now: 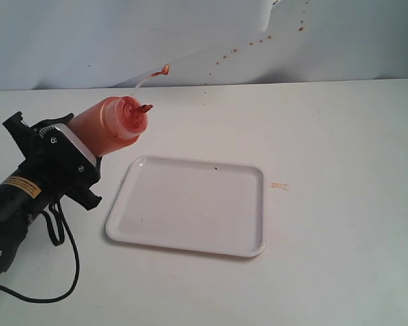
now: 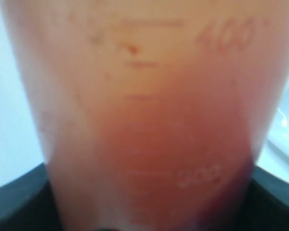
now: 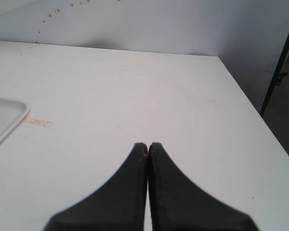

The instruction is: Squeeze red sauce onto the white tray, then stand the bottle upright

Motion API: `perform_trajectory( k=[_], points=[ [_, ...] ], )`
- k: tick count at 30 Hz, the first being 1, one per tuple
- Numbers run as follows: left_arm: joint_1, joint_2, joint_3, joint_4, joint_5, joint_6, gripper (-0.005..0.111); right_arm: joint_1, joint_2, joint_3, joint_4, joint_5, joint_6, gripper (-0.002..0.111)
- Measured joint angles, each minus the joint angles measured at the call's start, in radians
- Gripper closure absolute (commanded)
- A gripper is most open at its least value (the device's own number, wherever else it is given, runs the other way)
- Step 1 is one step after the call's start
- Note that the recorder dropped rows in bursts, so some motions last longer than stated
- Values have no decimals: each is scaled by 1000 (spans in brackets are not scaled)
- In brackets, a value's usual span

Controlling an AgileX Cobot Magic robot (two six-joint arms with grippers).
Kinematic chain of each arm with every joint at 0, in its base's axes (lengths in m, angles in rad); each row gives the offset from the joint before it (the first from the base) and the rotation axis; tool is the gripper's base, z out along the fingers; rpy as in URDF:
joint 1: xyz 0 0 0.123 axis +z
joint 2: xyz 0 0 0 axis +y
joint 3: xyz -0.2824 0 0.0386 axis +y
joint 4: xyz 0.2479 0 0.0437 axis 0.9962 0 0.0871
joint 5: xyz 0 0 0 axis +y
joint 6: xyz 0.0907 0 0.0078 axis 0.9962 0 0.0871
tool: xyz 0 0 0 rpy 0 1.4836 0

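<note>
My left gripper (image 1: 73, 151) is shut on the bottle (image 1: 107, 119), which is held above the table, left of the white tray (image 1: 190, 246). The bottle leans over, and its red nozzle (image 1: 144, 108) points to the right and slightly up. A small cap on a pale strap (image 1: 165, 68) hangs off the nozzle end. In the left wrist view the bottle (image 2: 149, 96) fills the picture, with red sauce (image 2: 183, 159) as dark fill inside. The tray shows only one tiny dark speck (image 1: 215, 168). My right gripper (image 3: 147, 147) is shut on nothing, above bare table right of the tray corner (image 3: 5, 115).
Red-brown specks (image 1: 258, 42) dot the back wall. A small tan sticker (image 1: 279, 185) lies on the table right of the tray. A black cable (image 1: 62, 272) loops under my left arm. The table's right edge (image 3: 241, 91) and a black pole (image 3: 279, 72) appear in the right wrist view.
</note>
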Motion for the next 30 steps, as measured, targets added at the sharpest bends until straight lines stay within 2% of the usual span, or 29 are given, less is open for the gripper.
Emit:
perform_trajectory(
  k=[12,14,19,22,24,30],
  points=[
    [0,0,0,0,0,0,107,0,0,0,-13,-9,-15,108],
    [0,0,0,0,0,0,107,0,0,0,37,-45,-15,108],
    [0,0,0,0,-2,0,107,0,0,0,476,-303,-19,108],
    [0,0,0,0,-7,0,107,0,0,0,775,-402,-17,108],
    [0,0,0,0,-8,0,107,0,0,0,903,-426,-15,108],
    [0,0,0,25,-8,2,107,0,0,-43,1008,-370,-15,108]
  ],
)
